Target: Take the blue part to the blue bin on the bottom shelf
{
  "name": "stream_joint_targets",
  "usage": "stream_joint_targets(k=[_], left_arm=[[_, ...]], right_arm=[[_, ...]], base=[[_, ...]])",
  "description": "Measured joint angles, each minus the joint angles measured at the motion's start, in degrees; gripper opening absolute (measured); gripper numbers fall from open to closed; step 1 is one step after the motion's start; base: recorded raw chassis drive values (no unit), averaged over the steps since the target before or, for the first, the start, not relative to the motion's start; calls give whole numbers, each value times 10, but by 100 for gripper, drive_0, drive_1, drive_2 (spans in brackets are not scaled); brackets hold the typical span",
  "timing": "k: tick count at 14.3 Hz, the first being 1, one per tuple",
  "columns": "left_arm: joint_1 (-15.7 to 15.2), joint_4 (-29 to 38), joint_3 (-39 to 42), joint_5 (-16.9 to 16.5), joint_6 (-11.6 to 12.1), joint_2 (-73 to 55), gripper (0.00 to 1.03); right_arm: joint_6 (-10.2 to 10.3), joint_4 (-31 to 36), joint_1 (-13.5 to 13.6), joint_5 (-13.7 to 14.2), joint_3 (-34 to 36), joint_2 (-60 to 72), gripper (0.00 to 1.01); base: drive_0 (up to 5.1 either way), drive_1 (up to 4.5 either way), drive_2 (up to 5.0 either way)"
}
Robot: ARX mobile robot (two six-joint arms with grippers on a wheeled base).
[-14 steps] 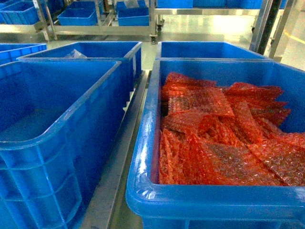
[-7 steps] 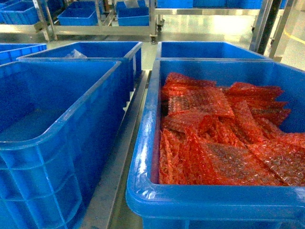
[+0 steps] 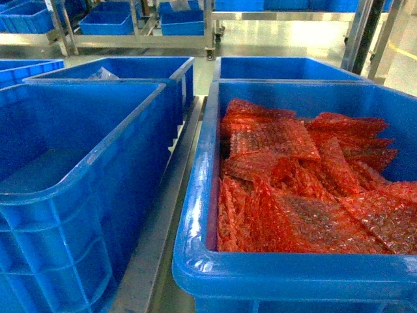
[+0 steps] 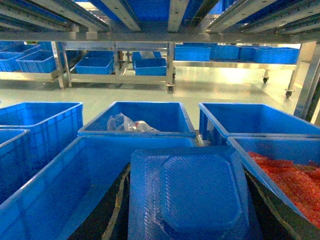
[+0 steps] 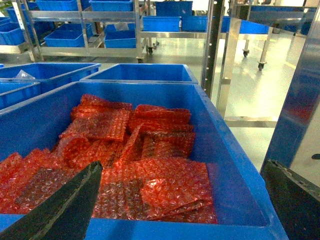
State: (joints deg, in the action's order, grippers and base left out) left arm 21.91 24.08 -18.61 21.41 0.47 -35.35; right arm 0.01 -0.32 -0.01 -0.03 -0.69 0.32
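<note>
The blue part [image 4: 192, 197], a square ribbed plastic piece with a raised centre, fills the lower left wrist view. My left gripper [image 4: 190, 215] is shut on it, with a dark finger [image 4: 107, 215] at each side. It hangs over the near edge of an empty blue bin [image 4: 60, 190], the big left bin [image 3: 78, 150] in the head view. A steel strip of the bottom shelf [image 3: 169, 215] shows between the bins. My right gripper [image 5: 181, 167] is open over a bin of red bubble-wrap bags [image 5: 150, 150]. Neither gripper shows in the head view.
The bubble-wrap bin [image 3: 195, 215] stands right of the empty one, with more blue bins [image 3: 280, 68] behind both. One rear bin holds clear plastic bags [image 4: 127, 123]. Roller tracks [image 4: 175, 12] run overhead. Steel uprights [image 5: 220, 55] stand to the right, and racks with bins [image 4: 150, 65] stand across the floor.
</note>
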Motion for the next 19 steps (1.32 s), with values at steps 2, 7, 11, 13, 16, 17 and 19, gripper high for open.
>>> stream_joint_targets(k=[2,7,11,13,16,17,19], left_arm=[[0,0,0,0,0,0,44],[0,0,0,0,0,0,44],[0,0,0,0,0,0,44],[0,0,0,0,0,0,44],[0,-165,-50,5,-25,-3,44],[-3,-233,-70,-1,-42,-8,44],[-30,-211,-69,-29,-55,-40,44]], right_arm=[[0,0,0,0,0,0,98],[0,0,0,0,0,0,98],[0,0,0,0,0,0,98],[0,0,0,0,0,0,98],[0,0,0,0,0,0,98],[0,0,0,0,0,0,98],[0,1,0,0,0,0,98]], base=[[0,0,0],[0,0,0],[0,0,0],[0,0,0],[0,0,0],[0,0,0],[0,0,0]])
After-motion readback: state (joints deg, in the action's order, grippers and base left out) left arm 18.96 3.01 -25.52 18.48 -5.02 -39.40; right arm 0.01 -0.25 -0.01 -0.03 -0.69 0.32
